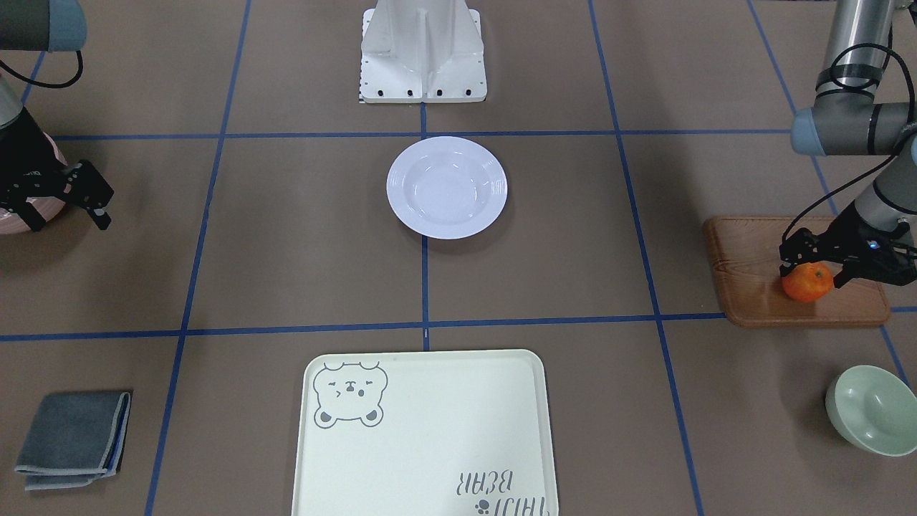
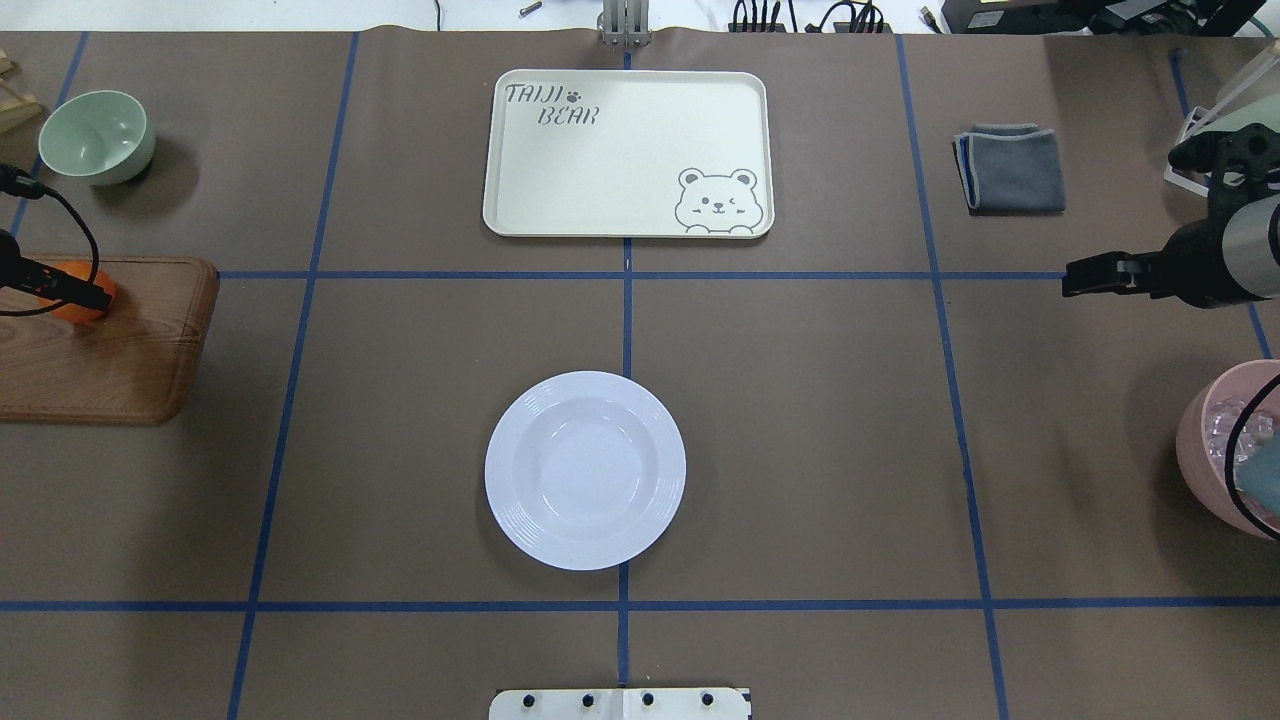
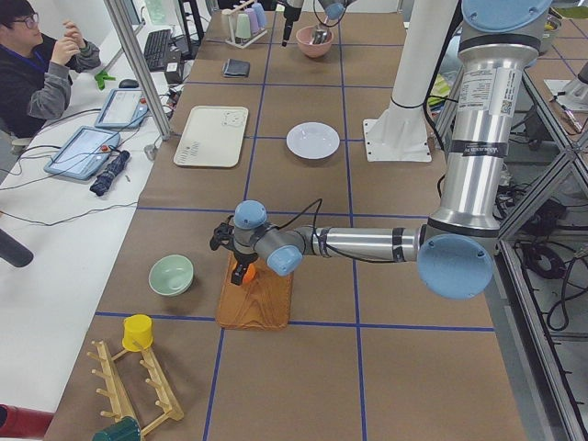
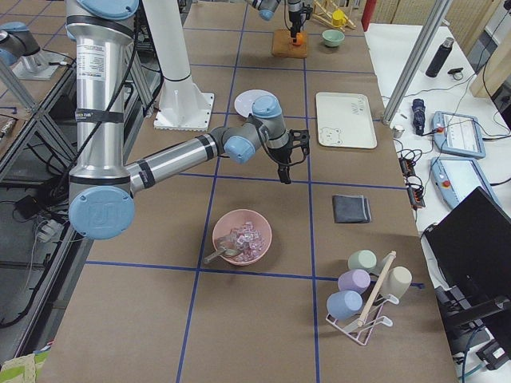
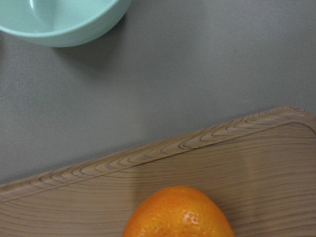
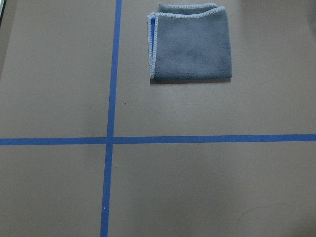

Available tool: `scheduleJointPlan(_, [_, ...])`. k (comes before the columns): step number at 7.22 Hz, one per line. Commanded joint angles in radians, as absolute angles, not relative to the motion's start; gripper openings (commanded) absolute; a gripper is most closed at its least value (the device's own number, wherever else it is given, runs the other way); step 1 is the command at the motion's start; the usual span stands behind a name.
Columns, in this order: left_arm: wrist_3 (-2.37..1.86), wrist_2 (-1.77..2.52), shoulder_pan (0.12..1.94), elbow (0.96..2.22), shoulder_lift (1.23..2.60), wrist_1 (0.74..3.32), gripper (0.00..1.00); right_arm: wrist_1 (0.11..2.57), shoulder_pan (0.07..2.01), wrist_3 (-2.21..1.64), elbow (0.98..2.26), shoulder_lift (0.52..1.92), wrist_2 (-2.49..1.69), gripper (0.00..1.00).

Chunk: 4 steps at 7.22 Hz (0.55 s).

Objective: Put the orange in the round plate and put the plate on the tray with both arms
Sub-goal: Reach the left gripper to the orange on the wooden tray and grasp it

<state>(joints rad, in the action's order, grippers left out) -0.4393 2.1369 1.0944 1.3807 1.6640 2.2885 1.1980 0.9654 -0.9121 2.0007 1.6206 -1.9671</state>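
Orange (image 1: 807, 284) on wooden board (image 1: 745, 287) | left gripper (image 1: 812, 275) astride it, clamp cannot tell | right gripper (image 1: 68, 217) apart, idle | round plate (image 1: 446, 188) unfilled, off tray (image 1: 430, 444) | no step done yet

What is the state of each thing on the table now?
Small round bright-orange mandarin: on brown wooden board, between left gripper jaws, grip unclear.
Glossy white round plate: empty.
Cream rectangular tray: empty.
Right gripper: jaws open, empty.
Pale green bowl: upright, empty.
Grey cloth: folded.
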Motion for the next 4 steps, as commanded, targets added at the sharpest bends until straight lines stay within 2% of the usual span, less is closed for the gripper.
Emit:
scheduleJointPlan(1, [-0.439,2.138,1.092,1.387,1.663,2.290,0.21,1.197,0.965,-0.911,1.999,1.620,-1.967,1.00])
scheduleJointPlan(2, [-0.437,2.151,1.094,1.402,1.664,2.290,0.06,1.197,0.965,-0.913,1.999,1.621,-1.967,1.00])
scheduleJointPlan(3, [-0.436,2.173,1.095,1.445,1.663,2.275,0.00,1.195,0.966,-0.913,2.000,1.621,-1.968,1.00])
scheduleJointPlan(4, [-0.437,2.233,1.145,1.471,1.672,2.263,0.00,1.192,0.966,-0.911,2.003,1.617,-1.974,1.00])
